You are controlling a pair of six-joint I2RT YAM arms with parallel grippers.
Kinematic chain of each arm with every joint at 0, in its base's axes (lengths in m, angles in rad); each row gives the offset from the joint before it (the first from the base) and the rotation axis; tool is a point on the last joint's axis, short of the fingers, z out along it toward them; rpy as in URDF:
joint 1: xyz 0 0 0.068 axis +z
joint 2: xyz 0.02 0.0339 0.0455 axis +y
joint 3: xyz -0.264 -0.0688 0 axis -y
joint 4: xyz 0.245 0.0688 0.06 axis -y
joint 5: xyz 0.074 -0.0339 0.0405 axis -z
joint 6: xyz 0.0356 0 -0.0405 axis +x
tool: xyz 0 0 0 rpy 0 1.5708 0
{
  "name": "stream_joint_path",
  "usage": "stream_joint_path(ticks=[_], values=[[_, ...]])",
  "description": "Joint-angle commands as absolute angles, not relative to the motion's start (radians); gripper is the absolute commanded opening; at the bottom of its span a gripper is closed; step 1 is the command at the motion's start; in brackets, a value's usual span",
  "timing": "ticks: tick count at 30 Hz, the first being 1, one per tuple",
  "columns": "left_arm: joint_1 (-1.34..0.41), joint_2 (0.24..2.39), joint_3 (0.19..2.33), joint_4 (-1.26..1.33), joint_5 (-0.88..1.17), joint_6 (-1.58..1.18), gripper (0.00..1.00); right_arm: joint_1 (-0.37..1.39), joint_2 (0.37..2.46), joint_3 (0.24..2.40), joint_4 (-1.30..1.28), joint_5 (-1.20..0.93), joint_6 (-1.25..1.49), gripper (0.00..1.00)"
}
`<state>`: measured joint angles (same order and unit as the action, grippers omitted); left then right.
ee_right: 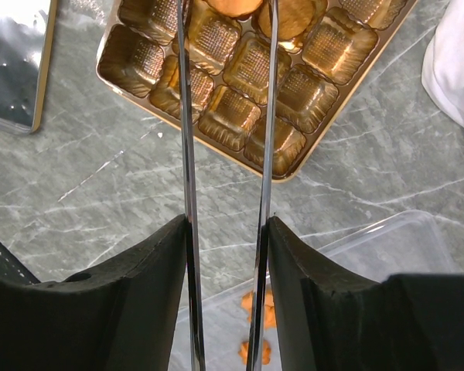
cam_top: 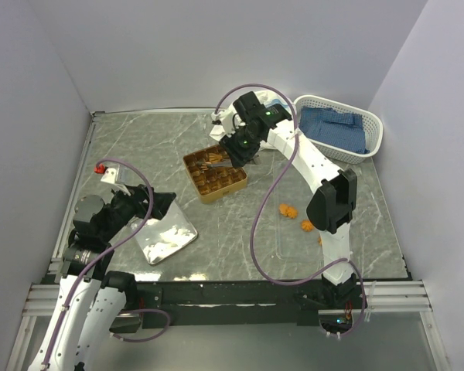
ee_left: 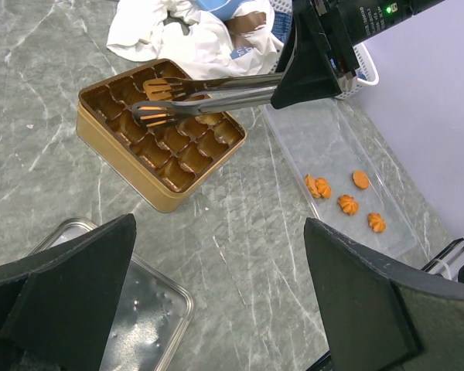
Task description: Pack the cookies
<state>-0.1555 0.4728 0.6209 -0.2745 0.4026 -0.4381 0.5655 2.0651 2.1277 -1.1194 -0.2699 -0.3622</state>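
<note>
Several small round orange-brown cookies (ee_left: 347, 204) lie on a clear plastic tray (ee_left: 325, 139) on the grey marbled counter (ee_left: 31, 154), to the right of the square golden divided tin (ee_left: 117, 164). At least one more sits in a cell at the tin's far side, between the tips of the slotted metal tongs (ee_left: 216, 94). The right gripper (ee_right: 228, 224) hangs over the tin. Its fingers (ee_right: 151, 286) pinch the tong handles, and the tong arms stand a little apart. The left gripper (ee_left: 219, 224) hovers over a flat shiny steel tray (ee_left: 155, 317) near the counter's left side, fingers spread wide and holding nothing. A white plastic basket (cam_top: 325, 102) with blue cloth (cam_top: 336, 127) stands at the far right corner.
</note>
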Motion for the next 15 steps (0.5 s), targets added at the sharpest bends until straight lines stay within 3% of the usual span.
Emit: stream_joint_path(ticks=[1,15], values=[[-0.149,0.465,0.621,-0.235,0.405,-0.425,0.96,0.572,2.02,2.174,-1.106,-0.259,-0.353,0.5],[-0.147,0.471,0.621,-0.235,0.408,-0.425,0.96,0.578,2.034,2.195,-1.109,-0.25,-0.354,0.47]])
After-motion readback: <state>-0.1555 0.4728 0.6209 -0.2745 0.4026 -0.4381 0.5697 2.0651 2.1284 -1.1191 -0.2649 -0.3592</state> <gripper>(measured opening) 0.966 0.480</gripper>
